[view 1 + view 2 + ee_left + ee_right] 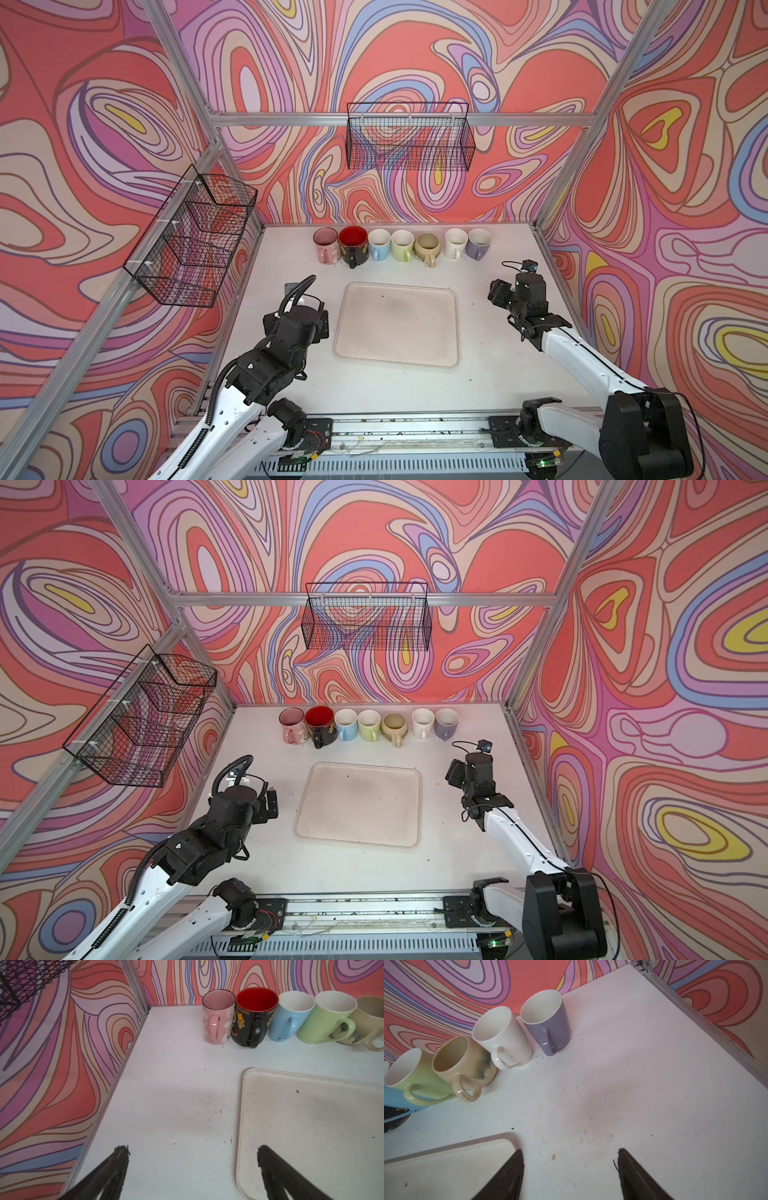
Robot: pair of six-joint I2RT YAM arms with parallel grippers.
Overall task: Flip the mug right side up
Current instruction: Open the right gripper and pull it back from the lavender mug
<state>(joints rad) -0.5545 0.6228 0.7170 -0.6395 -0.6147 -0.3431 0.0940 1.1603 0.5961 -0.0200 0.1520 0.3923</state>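
Several mugs stand upright in a row along the back wall, mouths up, handles toward me. At the row's right end is a purple mug, with a white mug beside it. My right gripper hangs open in front of the purple mug, clear of it, with nothing between its fingers. My left gripper is wide open and empty over the table, left of the tray. The pink mug and the black mug with a red inside stand far ahead of it.
A beige tray lies flat mid-table between the arms with nothing on it. Blue, green and tan mugs fill the middle of the row. Wire baskets hang on the left wall and the back wall.
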